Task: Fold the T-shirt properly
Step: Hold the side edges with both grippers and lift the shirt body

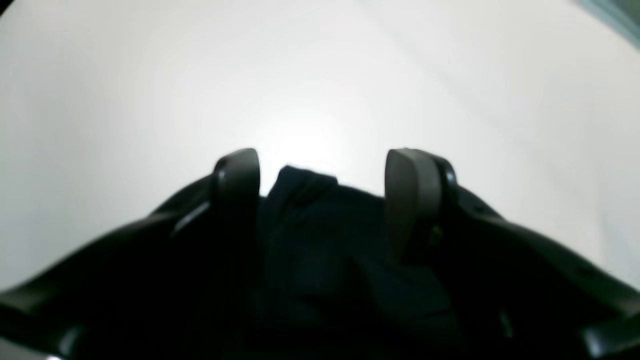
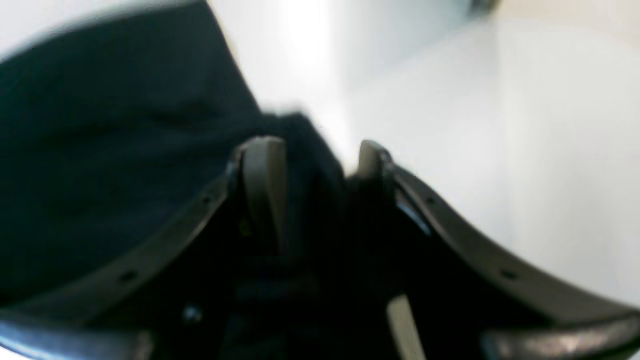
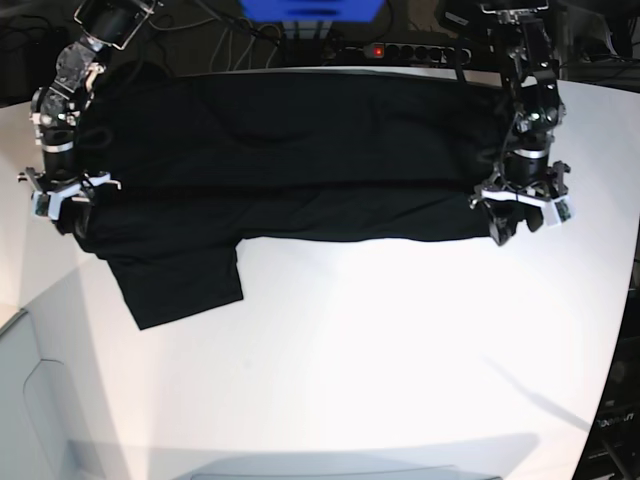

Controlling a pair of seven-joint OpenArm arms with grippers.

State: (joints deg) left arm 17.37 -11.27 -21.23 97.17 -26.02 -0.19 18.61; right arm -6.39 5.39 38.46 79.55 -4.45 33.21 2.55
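Observation:
The black T-shirt [image 3: 300, 170] lies across the far half of the white table [image 3: 380, 340], its lower edge folded into a straight line, with one sleeve [image 3: 185, 285] sticking out toward the front left. My left gripper [image 3: 515, 225] stands at the shirt's right end. In the left wrist view its fingers [image 1: 237, 175] are spread apart, with a bunched edge of cloth [image 1: 310, 215] lying loose between them. My right gripper [image 3: 65, 215] is at the shirt's left end. Its jaws are apart in the right wrist view, around a corner of cloth [image 2: 310, 145].
A power strip with a red light [image 3: 400, 50], cables and a blue screen [image 3: 310, 10] sit behind the table. The table's left edge [image 3: 20, 310] drops to a grey surface. White tabletop stretches in front of the shirt.

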